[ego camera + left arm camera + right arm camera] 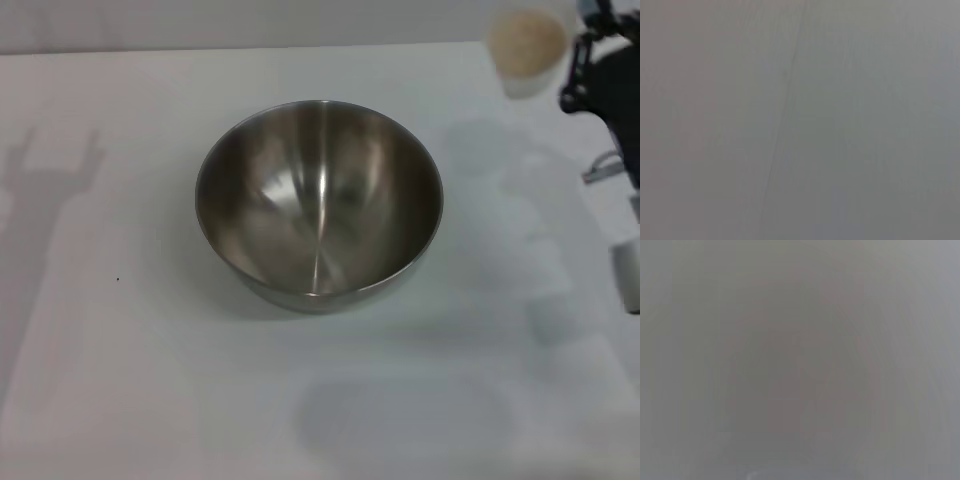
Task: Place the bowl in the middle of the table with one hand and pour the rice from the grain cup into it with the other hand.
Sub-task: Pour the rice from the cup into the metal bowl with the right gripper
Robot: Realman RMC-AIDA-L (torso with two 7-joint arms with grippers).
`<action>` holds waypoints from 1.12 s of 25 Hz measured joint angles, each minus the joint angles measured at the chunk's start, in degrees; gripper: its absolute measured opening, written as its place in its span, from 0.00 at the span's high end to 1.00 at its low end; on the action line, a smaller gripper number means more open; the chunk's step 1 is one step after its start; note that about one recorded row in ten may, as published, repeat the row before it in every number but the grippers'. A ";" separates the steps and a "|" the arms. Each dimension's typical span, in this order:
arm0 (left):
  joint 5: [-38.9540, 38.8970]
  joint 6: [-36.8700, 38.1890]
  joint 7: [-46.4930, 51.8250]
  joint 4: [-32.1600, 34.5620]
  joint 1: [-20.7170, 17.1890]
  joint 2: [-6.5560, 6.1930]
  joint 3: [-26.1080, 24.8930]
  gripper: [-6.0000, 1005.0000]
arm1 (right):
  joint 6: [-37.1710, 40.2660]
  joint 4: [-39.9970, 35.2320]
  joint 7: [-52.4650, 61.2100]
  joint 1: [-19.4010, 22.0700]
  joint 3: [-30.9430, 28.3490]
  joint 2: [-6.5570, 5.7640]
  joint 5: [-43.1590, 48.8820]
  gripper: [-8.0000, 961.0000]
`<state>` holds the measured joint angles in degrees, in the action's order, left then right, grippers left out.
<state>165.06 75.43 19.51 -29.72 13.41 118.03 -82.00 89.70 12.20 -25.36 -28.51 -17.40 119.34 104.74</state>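
Note:
The steel bowl (318,205) stands upright and empty in the middle of the white table (120,380). The grain cup (526,50), holding pale rice (524,38), is at the far right, beyond the bowl. My right gripper (580,65) is against the cup's right side and holds it upright above the table; the cup's shadow lies apart from it on the tabletop. The left gripper is out of the head view; only its shadow falls on the table's left side. Both wrist views show plain grey surface and no object.
The right arm's dark links and a grey part (625,270) run along the right edge of the head view. A pale wall strip lies beyond the table's far edge (250,48).

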 joint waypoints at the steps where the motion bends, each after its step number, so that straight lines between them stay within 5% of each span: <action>1: 0.00 0.00 0.00 -0.09 0.00 0.00 0.00 0.14 | -0.32 -0.03 -4.66 -1.61 0.01 -0.03 1.21 0.98; 19: 0.00 -0.39 0.00 -0.71 0.32 0.02 -0.22 0.14 | -8.57 0.88 -50.60 -7.06 0.01 0.11 14.23 0.98; 28: -0.39 -0.59 0.00 -0.79 0.31 0.22 -0.33 0.14 | -7.92 -0.78 -61.27 -8.53 -0.19 -0.01 20.53 0.98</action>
<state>164.67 74.84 19.51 -30.51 13.71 118.25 -82.34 81.79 11.41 -86.63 -37.04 -17.59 119.33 125.26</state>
